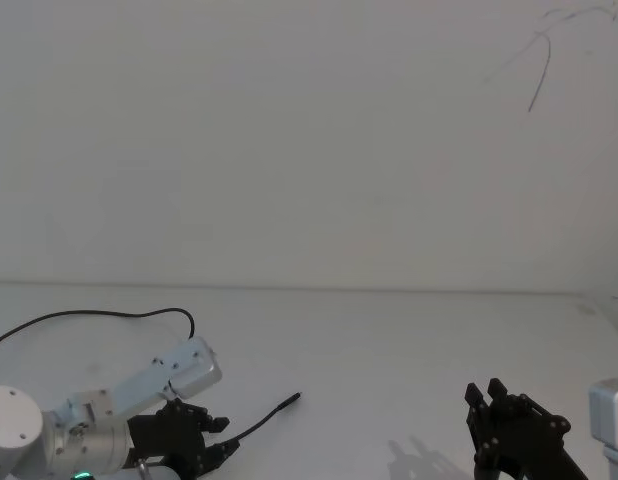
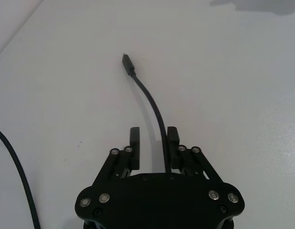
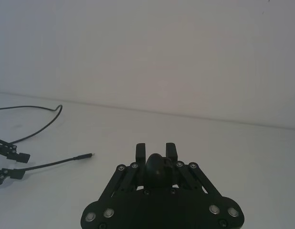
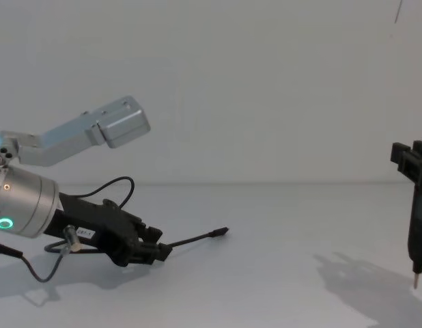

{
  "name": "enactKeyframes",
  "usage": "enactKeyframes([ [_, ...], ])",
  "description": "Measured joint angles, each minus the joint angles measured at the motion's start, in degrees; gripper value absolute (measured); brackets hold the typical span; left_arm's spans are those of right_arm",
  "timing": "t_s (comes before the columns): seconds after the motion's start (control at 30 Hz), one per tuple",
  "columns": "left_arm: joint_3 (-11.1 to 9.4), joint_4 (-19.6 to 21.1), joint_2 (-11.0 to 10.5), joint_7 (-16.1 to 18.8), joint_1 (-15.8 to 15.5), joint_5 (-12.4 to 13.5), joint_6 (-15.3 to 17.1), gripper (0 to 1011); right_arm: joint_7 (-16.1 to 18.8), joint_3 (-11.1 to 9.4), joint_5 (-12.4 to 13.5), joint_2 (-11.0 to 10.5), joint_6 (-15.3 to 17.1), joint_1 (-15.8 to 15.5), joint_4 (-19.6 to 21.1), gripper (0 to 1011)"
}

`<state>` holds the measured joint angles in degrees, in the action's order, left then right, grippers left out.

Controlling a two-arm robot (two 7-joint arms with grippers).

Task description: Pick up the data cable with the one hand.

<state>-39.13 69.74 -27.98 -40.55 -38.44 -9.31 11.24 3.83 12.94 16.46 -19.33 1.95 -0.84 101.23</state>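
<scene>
Left gripper (image 2: 153, 130) hangs low at table (image 1: 389, 340) front-left corner, jaws spread astride data cable (image 2: 148, 93), likely light, limp, best pinched behind plug (image 2: 128, 64); right gripper (image 1: 484, 388) idle front-right, jaws closed around black pen-like tool.

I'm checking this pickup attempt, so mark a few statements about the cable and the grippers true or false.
The data cable runs between the left gripper's open fingers. True.
The plug sits inside the left gripper. False: it sticks out well ahead of the fingers.
The right gripper touches the cable. False: it hangs apart, over to the right.
The table is white. True.
</scene>
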Motion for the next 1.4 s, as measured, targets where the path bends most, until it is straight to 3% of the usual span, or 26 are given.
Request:
enactKeyframes([
  [0.1,-0.03,-0.07,0.1,0.16,0.01,0.08,0.03,263,0.0,0.0,0.0,0.0,0.0,0.0,0.0,251],
  [0.37,-0.08,-0.2,0.29,0.41,0.04,0.22,0.1,50,0.0,0.0,0.0,0.0,0.0,0.0,0.0,250],
  [0.73,0.64,-0.06,0.35,-0.23,0.37,-0.63,-0.6,40,0.0,0.0,0.0,0.0,0.0,0.0,0.0,251],
  [1.07,3.07,1.69,-0.85,-4.3,1.59,-5.53,-3.56,40,0.0,0.0,0.0,0.0,0.0,0.0,0.0,251],
  [1.4,6.12,5.48,-4.6,-11.13,4.43,-12.48,-6.31,40,0.0,0.0,0.0,0.0,0.0,0.0,0.0,251],
])
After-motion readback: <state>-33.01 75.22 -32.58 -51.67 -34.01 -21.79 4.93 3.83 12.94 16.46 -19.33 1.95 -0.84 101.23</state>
